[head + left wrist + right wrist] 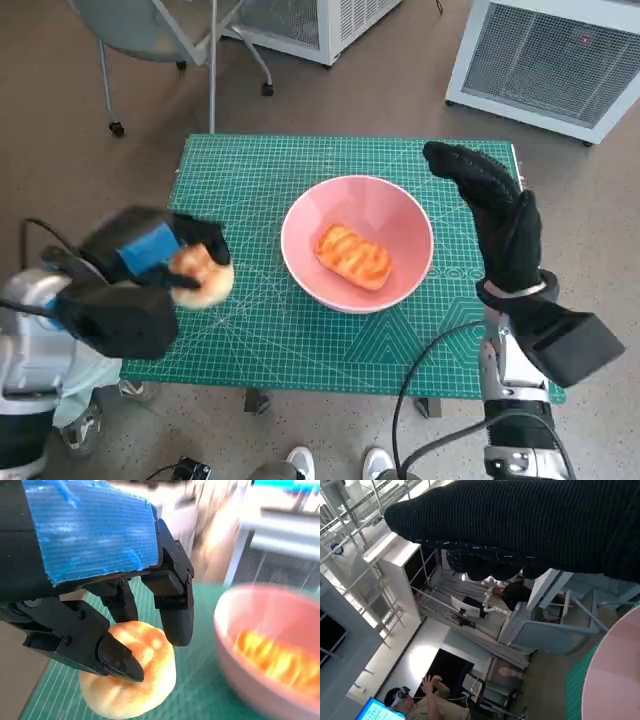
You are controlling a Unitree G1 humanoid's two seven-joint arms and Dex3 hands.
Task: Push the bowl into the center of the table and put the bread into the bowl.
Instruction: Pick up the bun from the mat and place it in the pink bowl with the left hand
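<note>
bowl: 1, pink bowl, mid table
bread: 2 — 1 pastry in bowl, 1 bun left of bowl
left hand: grips bun
right hand: holds nothing, fingers out, right of bowl

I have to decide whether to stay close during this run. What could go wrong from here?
1. The left hand grips the round bun only from above and the side, so it might slip out over the green mat.
2. The pink bowl already holds a glazed pastry; the bun could land on it and roll out.
3. The right hand is well above the bowl's rim, off to the right, and might nudge it if lowered.
</note>
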